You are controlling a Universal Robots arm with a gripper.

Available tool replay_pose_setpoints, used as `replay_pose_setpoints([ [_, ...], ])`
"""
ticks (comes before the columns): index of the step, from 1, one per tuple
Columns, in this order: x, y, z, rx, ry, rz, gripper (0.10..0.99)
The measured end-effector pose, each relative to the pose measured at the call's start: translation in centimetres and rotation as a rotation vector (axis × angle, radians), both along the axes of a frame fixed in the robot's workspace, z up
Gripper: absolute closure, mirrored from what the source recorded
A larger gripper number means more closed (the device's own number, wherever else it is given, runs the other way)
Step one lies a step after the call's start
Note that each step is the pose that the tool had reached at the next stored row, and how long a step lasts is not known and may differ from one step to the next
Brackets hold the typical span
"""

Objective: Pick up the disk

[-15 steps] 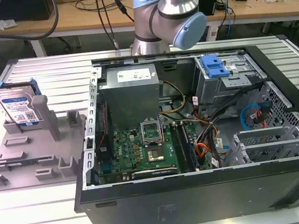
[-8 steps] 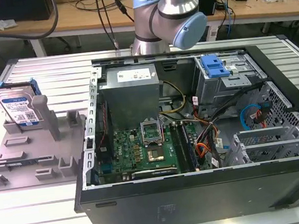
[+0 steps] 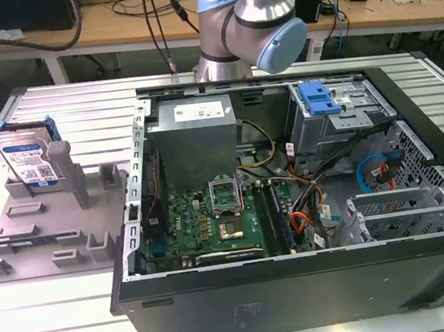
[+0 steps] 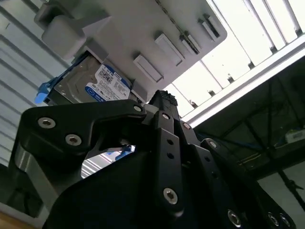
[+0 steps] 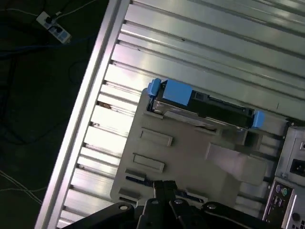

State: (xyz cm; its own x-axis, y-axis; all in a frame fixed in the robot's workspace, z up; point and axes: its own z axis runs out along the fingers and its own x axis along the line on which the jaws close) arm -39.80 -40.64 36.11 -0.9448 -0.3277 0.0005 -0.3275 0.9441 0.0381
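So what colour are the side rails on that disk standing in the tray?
Blue; the disk shows its rails best in the first wrist view.

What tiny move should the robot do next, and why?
Probably ease the tool toward the disk: in the first wrist view it stands on edge in the grey tray, and the tool is apart from it.

silver disk (image 3: 29, 161) upright on edge
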Motion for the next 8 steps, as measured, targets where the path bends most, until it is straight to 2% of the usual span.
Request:
replay_pose_setpoints([
  [2, 0.0, 0.0, -0.01, 0.0, 0.0, 0.045, 0.98],
  [4, 0.0, 0.0, -0.04, 0.0, 0.0, 0.124, 0.973],
  [8, 0.0, 0.0, -0.07, 0.0, 0.0, 0.26, 0.729],
])
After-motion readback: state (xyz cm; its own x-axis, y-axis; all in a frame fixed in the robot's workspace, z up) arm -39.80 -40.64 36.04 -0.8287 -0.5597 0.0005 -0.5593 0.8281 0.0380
